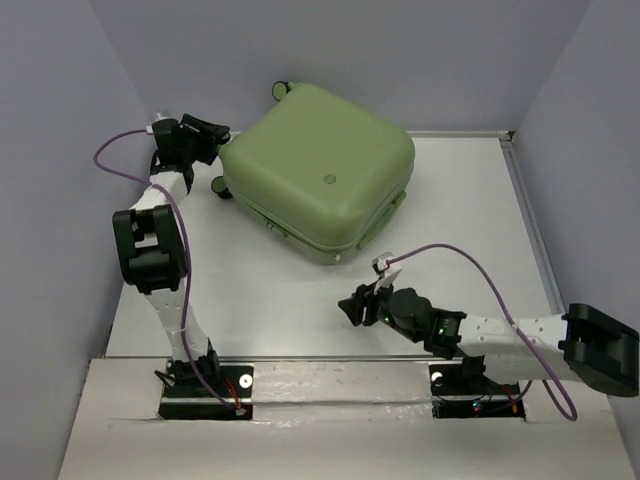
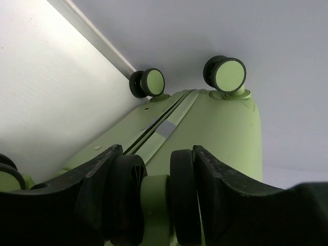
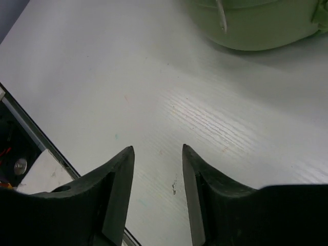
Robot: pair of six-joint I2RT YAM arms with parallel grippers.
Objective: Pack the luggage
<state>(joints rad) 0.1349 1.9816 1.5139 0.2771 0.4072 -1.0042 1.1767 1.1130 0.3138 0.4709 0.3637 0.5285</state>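
Luggage: shut, lying flat on its broad side on the white table, in the far-left part and turned diagonally to the table's edges. The wheeled end faces the far-left corner. A side handle faces the near-right. One wheel is at the table's far edge, against the back wall.

My left gripper is at the wheeled end, by the table's left edge. From the left wrist, my two fingers stand either side of a twin caster, black discs on a green hub. The pads lie against both discs and I see no gap there, so I log it as clamped on that caster. Beyond it the zip seam runs up the shell, with a small grey tab on it. Two more casters stick out at the far end, green-faced and off the table.

My right gripper hangs low over bare table near the near edge, right of centre. It is close to the luggage's nearest corner but not touching it. Its jaws stand apart with nothing between them, only the ribbed white surface below. The luggage's rounded edge shows at the top of the right wrist view.

A purple cable loops along my right arm.
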